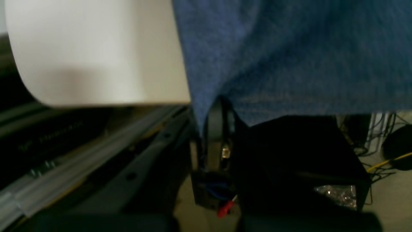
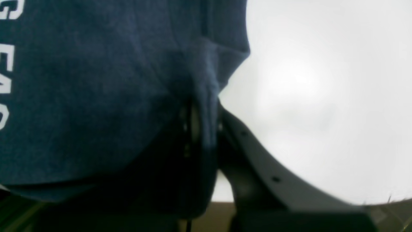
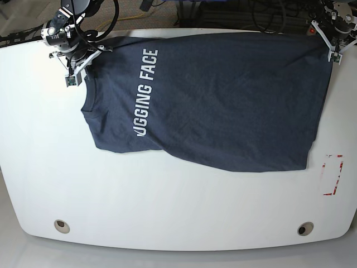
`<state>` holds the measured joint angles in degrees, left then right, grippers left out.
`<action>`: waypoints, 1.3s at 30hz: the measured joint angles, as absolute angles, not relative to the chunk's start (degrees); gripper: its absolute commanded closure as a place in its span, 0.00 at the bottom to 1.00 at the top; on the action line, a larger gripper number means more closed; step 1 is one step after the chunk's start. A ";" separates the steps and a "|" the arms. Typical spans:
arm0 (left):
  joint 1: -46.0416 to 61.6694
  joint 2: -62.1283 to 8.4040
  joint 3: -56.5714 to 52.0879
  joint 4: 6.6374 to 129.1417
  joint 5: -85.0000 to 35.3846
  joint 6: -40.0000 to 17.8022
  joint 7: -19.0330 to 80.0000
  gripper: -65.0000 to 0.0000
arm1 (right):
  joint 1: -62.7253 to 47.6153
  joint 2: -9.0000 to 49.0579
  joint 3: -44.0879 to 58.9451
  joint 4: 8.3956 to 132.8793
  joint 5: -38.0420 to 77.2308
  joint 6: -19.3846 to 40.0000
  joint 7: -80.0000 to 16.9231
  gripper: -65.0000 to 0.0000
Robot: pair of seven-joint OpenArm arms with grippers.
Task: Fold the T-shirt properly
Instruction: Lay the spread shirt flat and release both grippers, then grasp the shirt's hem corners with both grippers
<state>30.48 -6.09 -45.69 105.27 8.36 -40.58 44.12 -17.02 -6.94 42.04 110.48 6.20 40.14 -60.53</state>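
The dark navy T-shirt (image 3: 223,100) lies spread across the far half of the white table (image 3: 167,206), its white lettering running along its left part. At the far left corner my right gripper (image 3: 83,67) is shut on the shirt's edge. The right wrist view shows the cloth (image 2: 96,80) bunched between the closed fingers of that gripper (image 2: 199,119). At the far right corner my left gripper (image 3: 334,53) is shut on the other edge. In the left wrist view the blue fabric (image 1: 289,58) is pinched in the left gripper (image 1: 214,119).
A red-marked rectangle (image 3: 333,174) sits near the table's right edge. Two round holes (image 3: 62,226) (image 3: 305,228) lie near the front edge. Cables (image 3: 106,17) run behind the far edge. The table's rounded rim (image 1: 96,96) is close beside the left gripper.
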 measured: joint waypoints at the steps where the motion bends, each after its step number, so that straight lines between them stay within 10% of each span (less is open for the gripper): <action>1: 30.48 -6.07 -45.91 105.12 8.45 -40.56 44.12 0.98 | -17.34 -7.05 42.02 110.45 6.17 40.12 -60.69 0.78; 6: 30.30 -6.07 -45.69 105.12 8.38 -40.56 44.07 0.82 | -18.26 -6.96 42.11 110.54 6.68 39.92 -60.62 0.18; 9: 30.33 -6.11 -45.71 105.12 8.78 -40.56 44.12 0.58 | -19.18 -6.63 42.30 110.56 13.85 39.94 -60.71 0.04; 14: 29.98 -6.02 -45.47 105.06 8.84 -40.53 44.12 0.33 | -20.16 -3.27 42.06 110.50 24.80 40.10 -60.75 0.04; 39: 19.84 -7.40 -43.99 105.58 8.60 -40.38 44.69 0.33 | 11.46 13.23 41.95 68.45 27.00 39.79 -60.23 0.04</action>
<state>19.84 -7.40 -43.99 105.58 8.60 -40.38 44.69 11.46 13.23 41.95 68.45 27.00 39.79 -60.23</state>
